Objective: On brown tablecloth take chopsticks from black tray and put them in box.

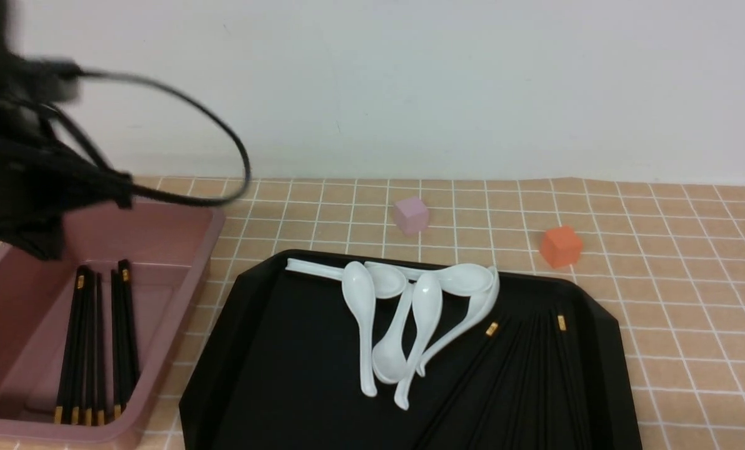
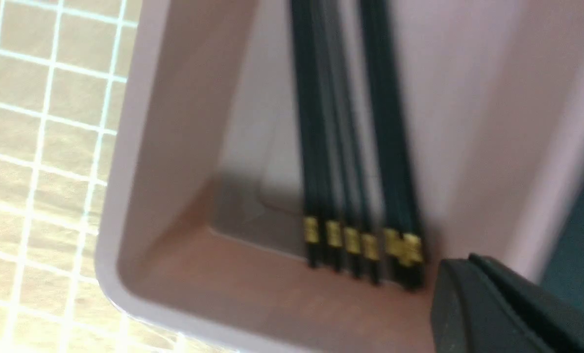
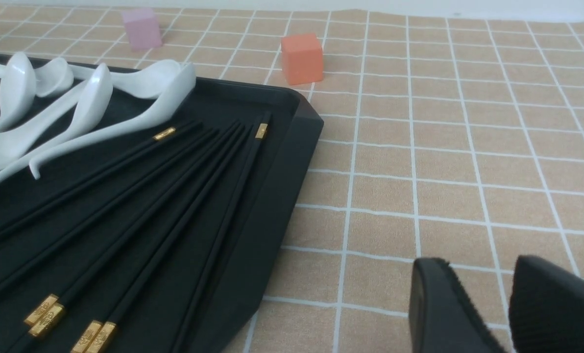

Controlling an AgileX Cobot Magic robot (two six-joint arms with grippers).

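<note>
The brown tablecloth (image 1: 691,300), tan with thin white grid lines, covers the desk; on it lies the black tray (image 1: 297,375), glossy, with cut-off corners; just beside the tray, on the robot's left, stands the dusty-pink box (image 1: 179,312). The left arm (image 1: 41,156) reaches over the box, blurred; its fingers (image 2: 478,260) are together, with nothing seen between them; the right fingers (image 3: 473,264) stand apart, with tablecloth in view behind them. Chopsticks lie in both places: several black ones with gold bands (image 1: 91,350) rest lengthwise on the box floor, side by side in two groups, though the blur leaves their exact number hard to tell; more chopsticks (image 1: 522,381) lie fanned out in the tray, on the robot's right. White spoons (image 1: 360,300) overlap in a loose heap beside them, toward the tray's far edge; beyond the tray, on the tablecloth, sit an orange cube (image 1: 560,247) and a smaller pink cube (image 1: 411,215).
</note>
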